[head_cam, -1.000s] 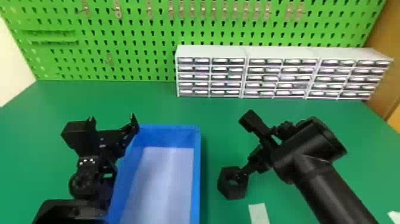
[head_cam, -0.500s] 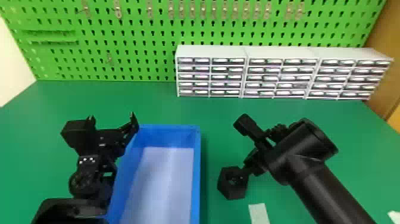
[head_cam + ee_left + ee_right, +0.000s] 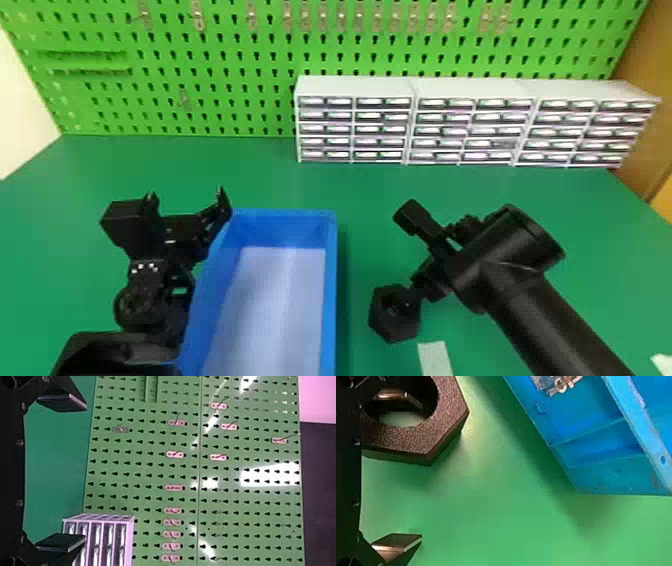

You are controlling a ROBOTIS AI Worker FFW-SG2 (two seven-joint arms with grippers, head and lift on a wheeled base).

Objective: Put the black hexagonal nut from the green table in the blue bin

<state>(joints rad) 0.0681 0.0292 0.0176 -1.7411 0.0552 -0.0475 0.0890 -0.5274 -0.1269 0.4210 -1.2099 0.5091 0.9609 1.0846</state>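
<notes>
The black hexagonal nut (image 3: 392, 330) is located at the right gripper (image 3: 406, 257), outside the blue bin (image 3: 328, 300). One finger (image 3: 394, 394) is seen within the outline of the nut's hole; the opposite finger (image 3: 395, 541) is set well apart from the nut. The right gripper's fingers are spread wide, and the nut is not clamped between them. Whether the nut is touched by the finger or borne by the green table (image 3: 240, 172) cannot be told. The bin is placed between the right gripper's fingers and the left gripper (image 3: 185, 194). The left gripper's fingers are spread, with nothing held. Beyond both pairs of fingers, the drawer cabinets (image 3: 355, 87) are ranged before a green pegboard (image 3: 240, 47).
</notes>
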